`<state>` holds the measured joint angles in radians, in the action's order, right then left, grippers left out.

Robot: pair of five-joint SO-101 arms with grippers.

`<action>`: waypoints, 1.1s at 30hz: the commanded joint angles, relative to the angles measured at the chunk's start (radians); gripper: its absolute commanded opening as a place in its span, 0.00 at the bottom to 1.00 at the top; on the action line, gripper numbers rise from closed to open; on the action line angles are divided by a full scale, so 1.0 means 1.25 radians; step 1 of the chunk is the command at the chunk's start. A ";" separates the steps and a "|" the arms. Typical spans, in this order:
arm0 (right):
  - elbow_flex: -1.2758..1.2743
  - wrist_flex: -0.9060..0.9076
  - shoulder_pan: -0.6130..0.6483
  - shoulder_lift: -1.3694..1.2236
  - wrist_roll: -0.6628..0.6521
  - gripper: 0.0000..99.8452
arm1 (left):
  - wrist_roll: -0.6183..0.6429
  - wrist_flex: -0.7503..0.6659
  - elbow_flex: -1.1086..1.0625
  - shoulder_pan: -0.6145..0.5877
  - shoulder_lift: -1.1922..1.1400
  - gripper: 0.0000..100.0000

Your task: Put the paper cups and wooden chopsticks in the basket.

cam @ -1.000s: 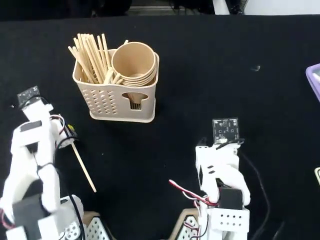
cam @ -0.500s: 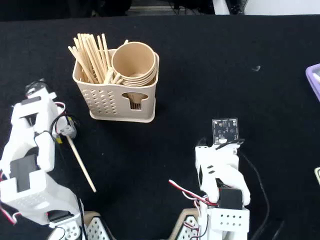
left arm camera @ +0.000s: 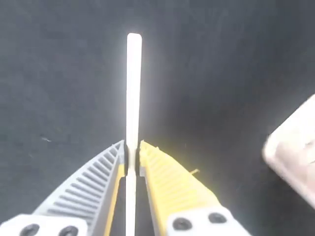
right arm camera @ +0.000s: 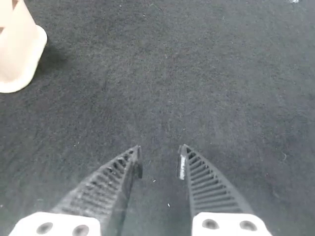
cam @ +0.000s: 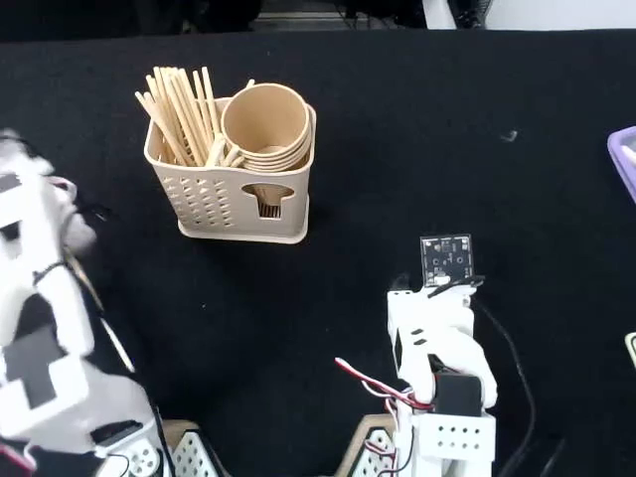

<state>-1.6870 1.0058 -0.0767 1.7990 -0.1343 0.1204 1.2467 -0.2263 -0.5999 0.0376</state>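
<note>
I have my left gripper [left arm camera: 132, 150] pinched tight on the loose chopstick [left arm camera: 134, 88] at about 8 o'clock on the table [cam: 477, 119], firm enough, I judge, to carry it to the basket [cam: 229, 214] at 11 o'clock. The stick's long axis runs roughly 11 to 5 o'clock, in line with the gripper. My right gripper [right arm camera: 158, 160] rests near 5 o'clock, slightly parted and holding nothing.

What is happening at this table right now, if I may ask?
The left gripper is shut on a single wooden chopstick over the black table. The basket already holds a bundle of chopsticks and a stack of paper cups. The right gripper rests open near the table, holding nothing.
</note>
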 commanded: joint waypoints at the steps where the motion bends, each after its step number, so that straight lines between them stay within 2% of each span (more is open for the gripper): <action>1: 0.002 0.002 0.012 0.072 -0.009 0.12 | 0.006 0.023 0.181 -0.034 0.162 0.03; 7: 0.002 0.002 0.012 0.072 -0.009 0.12 | 0.006 -0.076 0.334 0.046 0.264 0.03; 13: 0.002 0.002 0.012 0.072 -0.009 0.12 | 0.006 -0.199 0.435 0.176 0.325 0.03; 20: 0.002 0.002 0.012 0.072 -0.009 0.13 | 0.006 -0.377 0.435 0.325 0.329 0.03; 26: 0.002 0.002 0.012 0.072 -0.009 0.13 | 0.006 -0.412 0.431 0.392 0.328 0.03; 30: 0.002 0.002 0.012 0.072 -0.009 0.13 | 0.004 -0.457 0.350 0.444 0.328 0.03; 33: 0.002 0.002 0.012 0.072 -0.010 0.13 | 0.000 -0.581 0.236 0.463 0.328 0.03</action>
<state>-1.6870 1.0058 -0.0752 1.7990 -0.1343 0.1189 0.6897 0.1987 -0.0583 0.4196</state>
